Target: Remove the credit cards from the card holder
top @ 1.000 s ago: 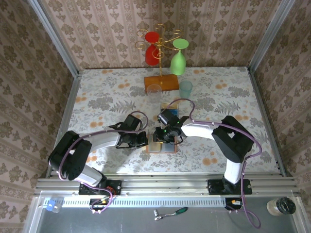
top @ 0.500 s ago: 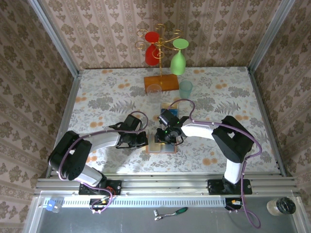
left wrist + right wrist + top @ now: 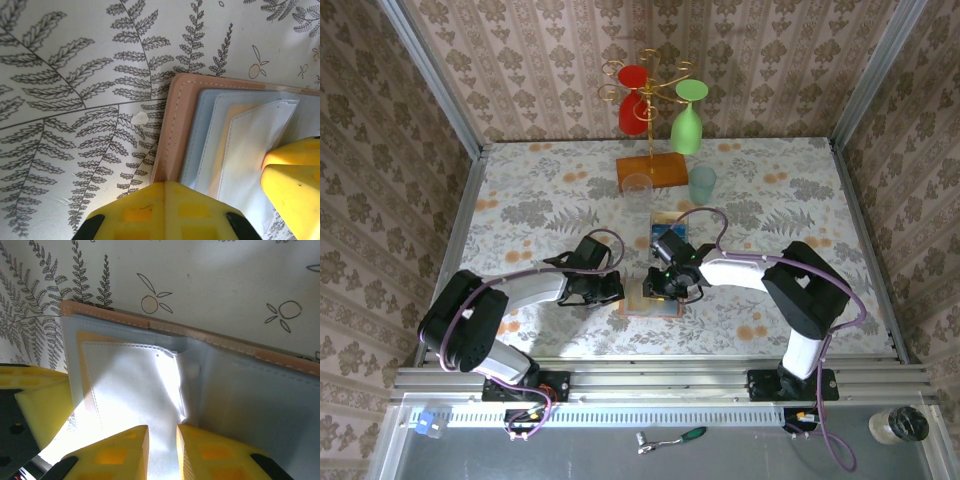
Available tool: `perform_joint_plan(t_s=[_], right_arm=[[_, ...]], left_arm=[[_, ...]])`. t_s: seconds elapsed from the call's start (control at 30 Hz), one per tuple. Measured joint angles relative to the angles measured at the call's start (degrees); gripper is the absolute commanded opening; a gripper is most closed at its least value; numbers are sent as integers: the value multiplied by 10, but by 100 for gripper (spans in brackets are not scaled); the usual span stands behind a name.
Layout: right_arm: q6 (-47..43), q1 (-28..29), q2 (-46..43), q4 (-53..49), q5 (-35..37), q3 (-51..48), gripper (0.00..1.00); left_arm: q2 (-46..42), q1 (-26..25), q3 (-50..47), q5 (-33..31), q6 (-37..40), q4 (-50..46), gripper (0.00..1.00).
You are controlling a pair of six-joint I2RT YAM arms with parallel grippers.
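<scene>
Moved: the right gripper (image 3: 663,288) has crept slightly toward the table's near edge, over the card holder (image 3: 638,303). The other arm has not shifted.
Where: the card holder lies open and flat on the tablecloth (image 3: 540,200) between both grippers, pockets up.
Handling: the credit cards look thin, light, stiff and slick. The soft wallet would probably lift unless pinned.
Hold: a tan-orange card (image 3: 227,131) peeks from a pocket, so its bare edge seems the best grip.
Left side: the left gripper (image 3: 165,189) has its fingers pressed together, tips at the salmon left edge, holding nothing.
Right side: the right gripper's fingers are nearly together on the pale pocket. Whether a card sits between them, I cannot tell.
</scene>
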Motion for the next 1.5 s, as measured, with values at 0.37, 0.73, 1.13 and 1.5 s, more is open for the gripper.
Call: perform_joint_plan(t_s=[0.37,0.73,1.13,1.5], right_arm=[[0,-12,-12,30,-5,-26,23],[7,-23,-17,69,-30,-50,23],[20,-38,-29,110,-54,-83,23],[33,-43,-30,134,-66,-95,23]], left_arm=[[-56,0,11,-11,1,-29,14],[-30,-22,11,6,-29,41,31],[14,-31,11,18,-59,112,35],[35,-32,-4,33,-79,164,33]])
